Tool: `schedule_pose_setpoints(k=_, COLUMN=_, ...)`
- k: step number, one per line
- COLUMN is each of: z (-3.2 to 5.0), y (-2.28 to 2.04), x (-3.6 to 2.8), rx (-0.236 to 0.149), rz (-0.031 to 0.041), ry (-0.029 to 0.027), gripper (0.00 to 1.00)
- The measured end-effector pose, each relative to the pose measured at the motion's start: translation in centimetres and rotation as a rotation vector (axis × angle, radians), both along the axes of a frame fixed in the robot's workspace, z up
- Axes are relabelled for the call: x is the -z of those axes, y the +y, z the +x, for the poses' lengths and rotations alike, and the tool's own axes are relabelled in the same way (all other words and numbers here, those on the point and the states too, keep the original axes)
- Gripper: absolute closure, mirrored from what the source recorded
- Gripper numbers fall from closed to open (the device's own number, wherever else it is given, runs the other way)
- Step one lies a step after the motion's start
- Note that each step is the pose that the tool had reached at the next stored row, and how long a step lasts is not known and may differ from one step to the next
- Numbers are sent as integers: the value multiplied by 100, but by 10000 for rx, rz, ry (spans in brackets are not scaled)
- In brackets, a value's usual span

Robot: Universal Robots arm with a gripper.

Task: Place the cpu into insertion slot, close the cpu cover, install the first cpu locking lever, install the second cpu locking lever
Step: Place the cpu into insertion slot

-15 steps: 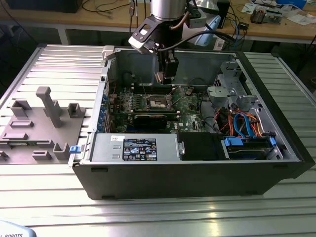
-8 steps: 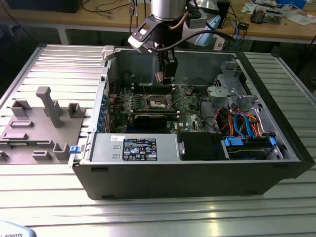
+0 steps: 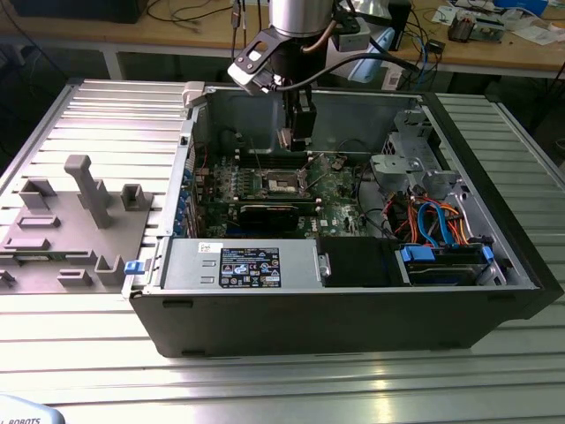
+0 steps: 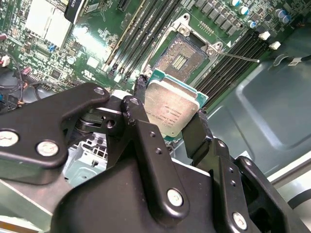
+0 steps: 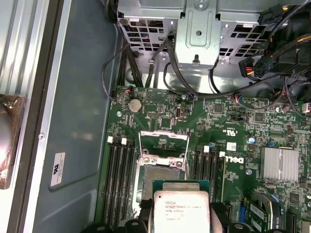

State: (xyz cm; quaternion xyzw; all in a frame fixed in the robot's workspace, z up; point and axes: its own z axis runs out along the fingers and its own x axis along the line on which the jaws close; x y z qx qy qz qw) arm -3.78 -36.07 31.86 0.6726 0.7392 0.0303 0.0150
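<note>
**Ribbed metal bench [image 3: 88, 371], open computer case [image 3: 353, 309]: chip [image 4: 171, 109] clamped above the bare socket [image 4: 181, 57]**

Seen from the exterior view, the case lies on its side on the bench with its green board facing up. The gripper [image 3: 294, 137] hangs inside the case, pointing down. The socket sits on the board below its tip, well apart from it. A grey plastic fixture [image 3: 79, 221] rests on the bench outside the case, far off to the exterior view's left of the gripper.

In the second wrist view, two black fingers [image 4: 141, 90] press on opposite edges of the chip, so the gripper is closed firmly on it. The chip's silver top faces the camera, tilted. Just past the fingertips lies the socket, uncovered, with its contact field showing. A thin wire lever [image 4: 238, 56] sticks out beside it. Long black memory slots [image 4: 146, 29] run along either side.

In the first wrist view, the chip is in the gripper in the foreground, raised off the board. The socket lies directly beyond it, not touching. At the socket's far edge the silver cover frame [image 5: 164, 138] stands flipped open. A metal drive cage [image 5: 197, 29] sits farther ahead.
</note>
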Motion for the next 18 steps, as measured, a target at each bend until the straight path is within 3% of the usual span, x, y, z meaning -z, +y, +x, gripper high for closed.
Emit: schedule_pose_setpoints(k=18, z=0, y=0, x=0, rx=609, rz=1, ry=1, gripper=45)
